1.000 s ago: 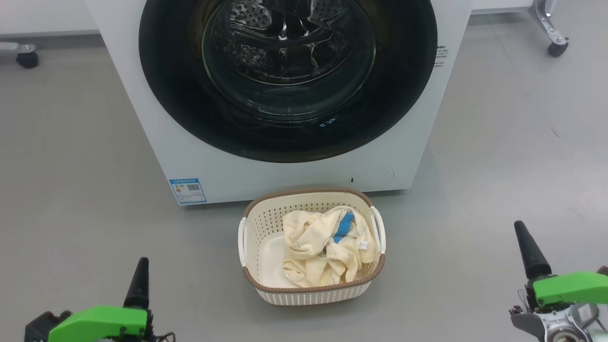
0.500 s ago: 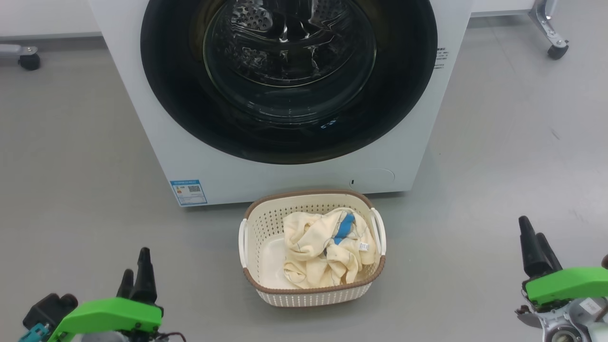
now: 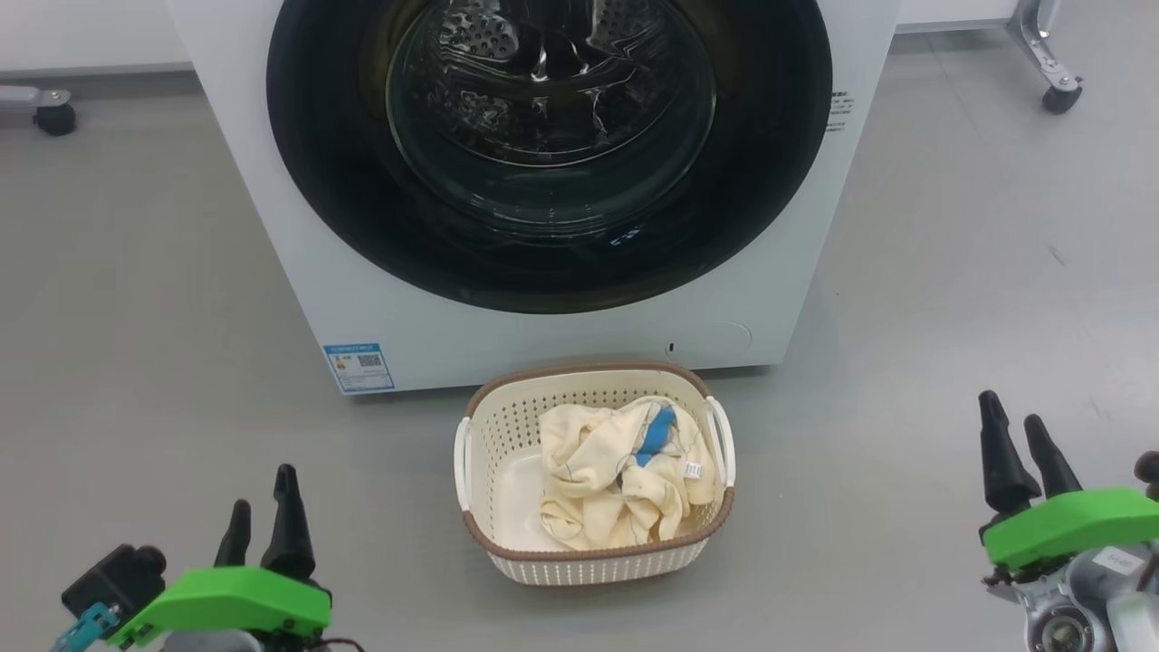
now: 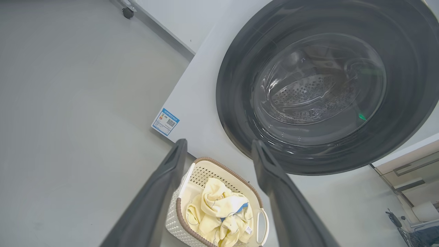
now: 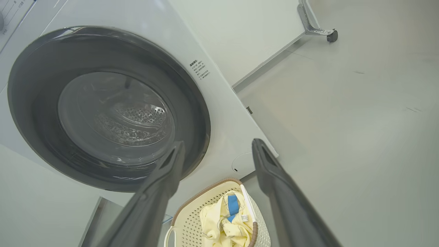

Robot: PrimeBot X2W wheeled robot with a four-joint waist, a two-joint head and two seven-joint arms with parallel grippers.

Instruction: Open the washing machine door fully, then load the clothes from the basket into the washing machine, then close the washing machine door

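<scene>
The white washing machine (image 3: 272, 217) stands ahead with its round black-rimmed door (image 3: 770, 163) shut flat against the front. On the floor just before it sits the cream basket (image 3: 493, 430) with the pale yellow clothes (image 3: 607, 475) bunched in its right half. My left gripper (image 3: 263, 521) hovers open at the lower left, well left of the basket. At the lower right my right gripper (image 3: 1019, 435) is open too, well right of the basket. Both wrist views look up at the door (image 4: 233, 85) (image 5: 31, 89), with each gripper (image 4: 217, 147) (image 5: 216, 147) empty.
A blue label sticker (image 3: 359, 365) marks the machine's lower left corner. Caster wheels of frames stand at the far left (image 3: 56, 118) and far right (image 3: 1050, 98). Grey floor spreads on both sides of the machine and basket.
Both grippers have turned at the wrist so that two fingers of each now show. The right gripper has also risen a little in the head view. Basket and door are as before.
</scene>
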